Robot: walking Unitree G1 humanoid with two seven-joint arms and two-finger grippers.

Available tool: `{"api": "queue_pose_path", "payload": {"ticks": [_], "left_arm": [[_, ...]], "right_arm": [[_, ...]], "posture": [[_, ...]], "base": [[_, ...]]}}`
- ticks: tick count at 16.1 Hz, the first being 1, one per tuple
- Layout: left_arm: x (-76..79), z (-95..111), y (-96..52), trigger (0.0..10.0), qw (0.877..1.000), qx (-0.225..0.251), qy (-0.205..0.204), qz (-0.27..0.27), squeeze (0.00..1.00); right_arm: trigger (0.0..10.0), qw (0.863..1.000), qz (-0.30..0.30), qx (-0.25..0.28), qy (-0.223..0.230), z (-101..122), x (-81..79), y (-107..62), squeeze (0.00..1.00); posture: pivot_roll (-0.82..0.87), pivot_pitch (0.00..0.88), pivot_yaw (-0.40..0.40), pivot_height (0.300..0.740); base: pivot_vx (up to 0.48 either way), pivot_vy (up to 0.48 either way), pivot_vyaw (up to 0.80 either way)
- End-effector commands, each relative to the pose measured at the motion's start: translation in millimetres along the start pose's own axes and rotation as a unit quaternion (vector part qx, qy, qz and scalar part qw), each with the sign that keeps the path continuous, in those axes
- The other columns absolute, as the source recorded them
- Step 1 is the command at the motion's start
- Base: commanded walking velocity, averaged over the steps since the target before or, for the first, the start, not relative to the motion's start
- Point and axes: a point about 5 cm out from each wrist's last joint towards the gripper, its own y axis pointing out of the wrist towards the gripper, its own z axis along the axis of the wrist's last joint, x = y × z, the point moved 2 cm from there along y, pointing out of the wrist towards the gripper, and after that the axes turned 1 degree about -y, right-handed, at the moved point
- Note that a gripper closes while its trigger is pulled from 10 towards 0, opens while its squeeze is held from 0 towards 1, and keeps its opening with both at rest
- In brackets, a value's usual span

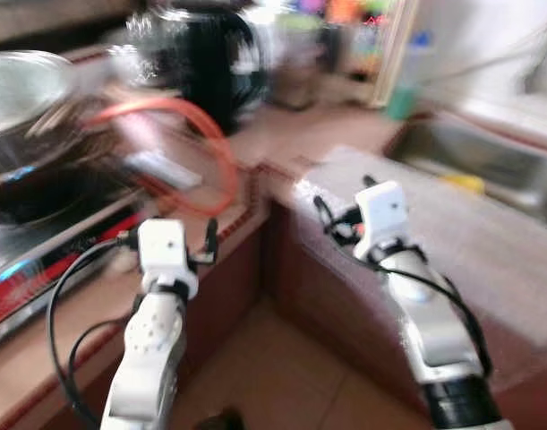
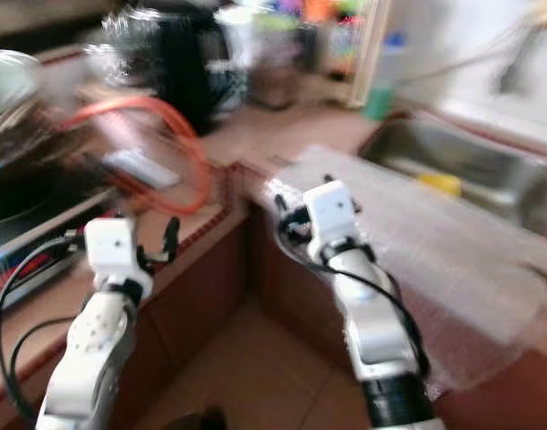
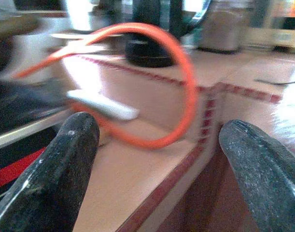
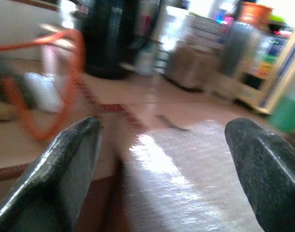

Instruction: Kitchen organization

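Observation:
The views are blurred. An orange hose (image 1: 215, 148) loops over the brown counter (image 1: 282, 134), with a small white object (image 1: 161, 170) lying inside the loop. My left gripper (image 1: 166, 237) hovers open at the counter's front edge, just short of the hose (image 3: 186, 87) and the white object (image 3: 106, 106). My right gripper (image 1: 345, 204) is open too, above the corner of the counter stretch covered with a shiny plastic sheet (image 4: 186, 183). Neither gripper holds anything.
A black kettle (image 1: 210, 72) stands behind the hose. A steel pot (image 1: 22, 98) sits on a stove (image 1: 40, 251) at the left. A sink (image 1: 488, 161) with something yellow (image 1: 461, 182) lies at the right, a green bottle (image 1: 400, 100) and jars behind. Floor (image 1: 282, 376) shows between the counters.

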Motion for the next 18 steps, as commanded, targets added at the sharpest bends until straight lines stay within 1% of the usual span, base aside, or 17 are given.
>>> {"api": "queue_pose_path", "payload": {"ticks": [1, 6, 7, 9, 10, 15, 17, 18], "left_arm": [[3.7, 9.3, 3.1, 10.0, 1.000, 0.014, 0.001, -0.009, 0.00], [4.2, 9.7, 3.4, 10.0, 1.000, 0.015, 0.006, -0.012, 0.00], [3.2, 9.5, 4.0, 10.0, 1.000, 0.013, 0.014, -0.011, 0.00], [3.3, 8.2, 4.2, 10.0, 1.000, 0.012, 0.010, -0.014, 0.00], [2.8, 6.4, 4.1, 10.0, 1.000, 0.009, 0.013, -0.016, 0.00], [1.4, 0.4, 2.2, 10.0, 1.000, -0.001, 0.021, -0.022, 0.00], [1.2, -5.0, 1.6, 10.0, 0.999, -0.009, 0.028, -0.026, 0.00], [0.2, -11.0, 1.0, 10.0, 0.999, -0.019, 0.032, -0.027, 0.00]], "right_arm": [[10.0, 1.000, -0.012, 0.003, -0.001, 0.5, 6.4, -1.3, 0.00], [10.0, 1.000, -0.016, 0.003, 0.002, -0.6, 5.8, -1.9, 0.00], [10.0, 1.000, -0.017, 0.004, 0.001, -0.8, 6.1, -1.9, 0.00], [10.0, 1.000, -0.014, 0.003, -0.008, -1.5, 5.0, -1.9, 0.00], [10.0, 1.000, -0.014, 0.002, -0.012, -2.3, 3.3, -1.9, 0.00], [10.0, 1.000, -0.014, -0.001, -0.005, -5.7, 0.3, -2.4, 0.00], [10.0, 1.000, -0.013, -0.002, -0.005, -7.5, -0.7, -2.8, 0.00], [10.0, 1.000, -0.010, -0.004, -0.006, -9.1, -2.0, -2.9, 0.00]], "posture": [[-0.14, 0.012, 0.011, 0.740], [-0.14, 0.011, 0.019, 0.740], [-0.14, 0.011, 0.019, 0.740], [-0.14, 0.011, 0.019, 0.740], [-0.14, 0.009, 0.028, 0.740], [-0.14, 0.009, 0.038, 0.740], [-0.14, 0.009, 0.038, 0.740], [-0.14, 0.007, 0.042, 0.740]], "base": [[-0.398, 0.000, 0.00], [-0.354, 0.000, 0.00], [0.000, 0.000, 0.00], [0.000, 0.000, 0.00], [0.000, 0.000, 0.80], [0.000, 0.000, 0.80], [0.000, 0.000, 0.80], [0.000, 0.000, 0.80]]}}
